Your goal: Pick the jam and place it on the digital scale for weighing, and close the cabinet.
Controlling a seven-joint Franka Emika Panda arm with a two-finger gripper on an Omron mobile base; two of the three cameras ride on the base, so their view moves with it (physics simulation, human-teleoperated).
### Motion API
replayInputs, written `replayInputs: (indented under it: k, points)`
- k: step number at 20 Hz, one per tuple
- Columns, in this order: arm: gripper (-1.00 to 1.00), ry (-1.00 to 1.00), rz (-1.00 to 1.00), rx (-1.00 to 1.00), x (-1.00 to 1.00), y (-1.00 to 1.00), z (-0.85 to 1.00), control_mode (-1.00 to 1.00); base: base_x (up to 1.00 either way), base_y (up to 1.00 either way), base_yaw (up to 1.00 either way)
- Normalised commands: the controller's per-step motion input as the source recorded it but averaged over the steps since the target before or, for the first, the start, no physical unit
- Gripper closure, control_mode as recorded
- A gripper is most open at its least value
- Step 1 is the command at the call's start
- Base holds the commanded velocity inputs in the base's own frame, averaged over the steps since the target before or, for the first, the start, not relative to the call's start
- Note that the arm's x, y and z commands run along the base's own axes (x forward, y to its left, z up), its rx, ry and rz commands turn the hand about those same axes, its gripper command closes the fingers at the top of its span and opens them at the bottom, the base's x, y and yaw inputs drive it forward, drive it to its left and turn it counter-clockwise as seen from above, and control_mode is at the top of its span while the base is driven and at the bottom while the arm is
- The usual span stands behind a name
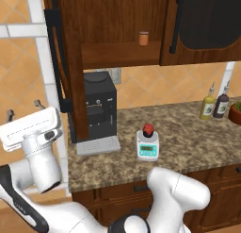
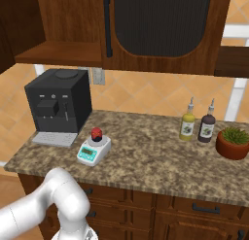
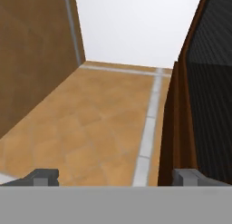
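Jam (image 1: 148, 129) sits on the digital scale (image 1: 147, 147) at desk centre — only the cabinet (image 1: 123, 27) is left. Its open door (image 1: 63, 69) stands edge-on, upright, in the left base view's left half; the hand (image 1: 23, 111), fingers wide and empty, hovers just left of it — free room beyond.

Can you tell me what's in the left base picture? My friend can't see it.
A little red-topped jam jar sits on a white digital scale on a speckled counter, beside a black coffee machine. Above, the brown cabinet has its left door open, and the robot's open gripper is left of it.
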Motion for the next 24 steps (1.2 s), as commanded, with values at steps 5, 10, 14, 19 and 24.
replayInputs:
  k: [5,10,14,19,24]
  points:
    - [-1.0,0.0,0.04,0.3,0.01,-0.39,0.44,-1.0,0.0,0.0,0.0]
    - [-1.0,0.0,0.04,0.31,0.0,-0.66,0.35,-1.0,0.0,0.0,0.0]
    - [-1.0,0.07,0.04,0.34,0.0,-0.9,0.24,-1.0,0.0,0.0,0.0]
    - [-1.0,0.23,0.01,0.18,0.31,-0.7,0.28,-1.0,0.0,0.0,0.0]
    - [-1.0,0.32,-0.01,0.05,0.45,-0.66,0.44,-1.0,0.0,0.0,0.0]
